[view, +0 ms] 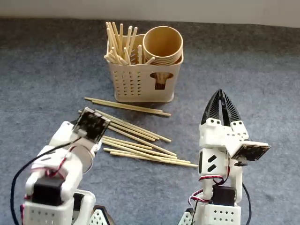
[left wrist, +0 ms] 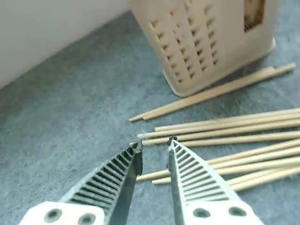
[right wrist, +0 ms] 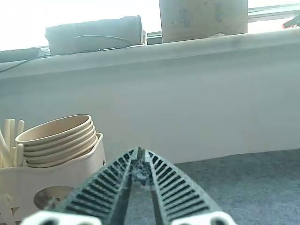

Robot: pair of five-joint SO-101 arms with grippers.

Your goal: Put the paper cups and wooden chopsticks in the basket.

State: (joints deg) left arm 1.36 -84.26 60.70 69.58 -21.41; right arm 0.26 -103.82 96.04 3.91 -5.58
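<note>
Lying scattered: pale wooden chopsticks (view: 140, 140) before basket (view: 136, 86); left end effector (left wrist: 153, 143) narrowly parted, right end effector (right wrist: 139, 153) closed, empty.

The surface (view: 37, 70) wears a grey-blue, carpet-like covering that runs up to a pale strip along the top edge of the frame. A cream perforated basket (view: 140, 89) stands on it at upper centre. Just below the basket a chopstick pair (view: 126, 106) lies slantwise. Lower still, around mid-frame, the loose chopsticks (view: 136, 145) lie flat in an overlapping fan spreading toward the lower right.
</note>
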